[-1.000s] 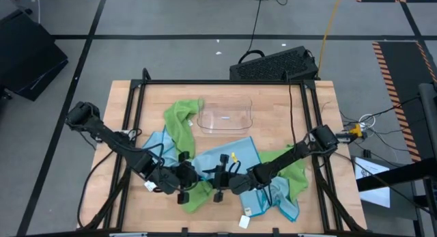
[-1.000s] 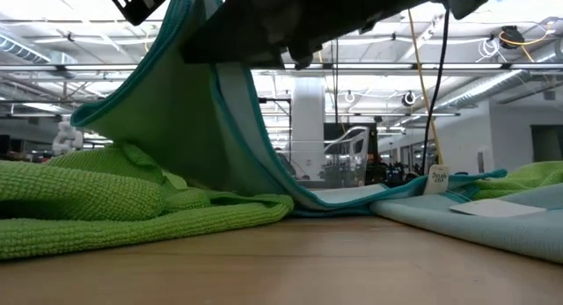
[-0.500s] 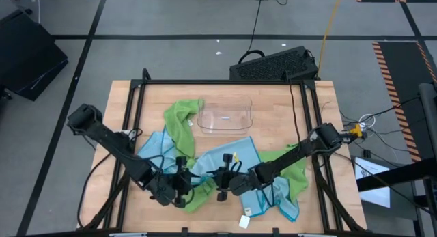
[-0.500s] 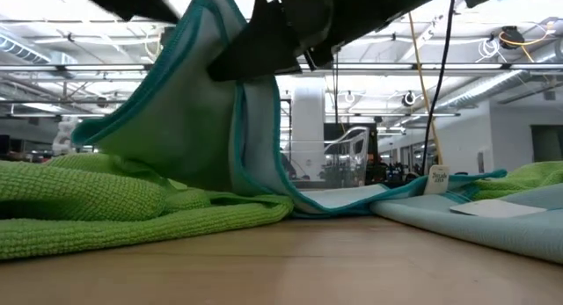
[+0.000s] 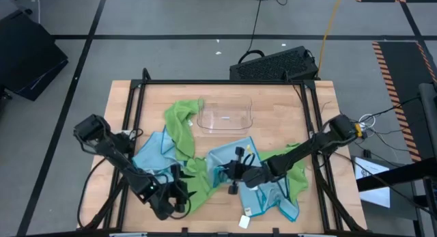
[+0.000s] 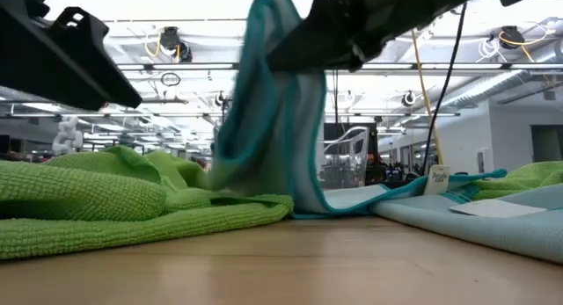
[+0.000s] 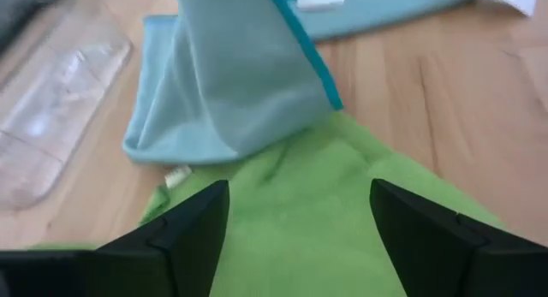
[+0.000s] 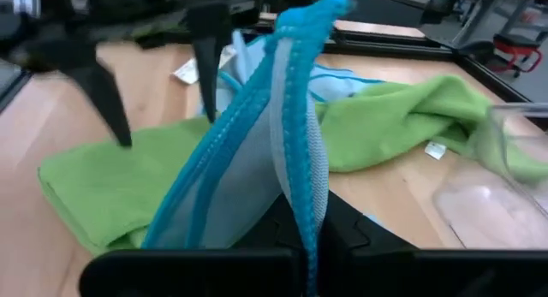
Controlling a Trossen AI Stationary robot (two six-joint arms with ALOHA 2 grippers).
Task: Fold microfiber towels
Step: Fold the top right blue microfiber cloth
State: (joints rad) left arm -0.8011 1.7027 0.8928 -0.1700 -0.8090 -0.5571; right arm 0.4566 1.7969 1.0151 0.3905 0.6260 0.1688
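Note:
My right gripper (image 5: 231, 177) is shut on a light blue microfiber towel (image 5: 229, 158) at the table's middle and holds one part of it up. My left gripper (image 5: 179, 196) stands open, low over a lime green towel (image 7: 325, 203) near the front edge, and touches nothing. The green towel lies in folds on the wood. Another blue towel (image 5: 151, 155) lies at the left. A green one (image 5: 181, 121) lies toward the far side. At the right lie a green towel (image 5: 295, 167) and a blue one (image 5: 281, 197). My right gripper pinches a bunched fold of the blue towel along its teal hemmed edge (image 8: 300, 160) between its two fingers, more than one layer. The fingers come from the table's right, slanting down. The held part hangs slack (image 6: 281, 103), and the towel's lower part (image 6: 352, 199) rests on the table.
A clear plastic tray (image 5: 225, 117) stands beyond the towels at the far middle. A black frame (image 5: 133, 128) runs along the table's sides. A white tag (image 5: 244, 221) lies near the front edge. Bare wood shows at the front middle (image 6: 290, 261).
My left gripper has opened, let go of the raised blue towel and moved down. My right gripper has shut on that towel and gone a little toward the right and far side. The towel, before spread between both grippers, now hangs from the right one alone.

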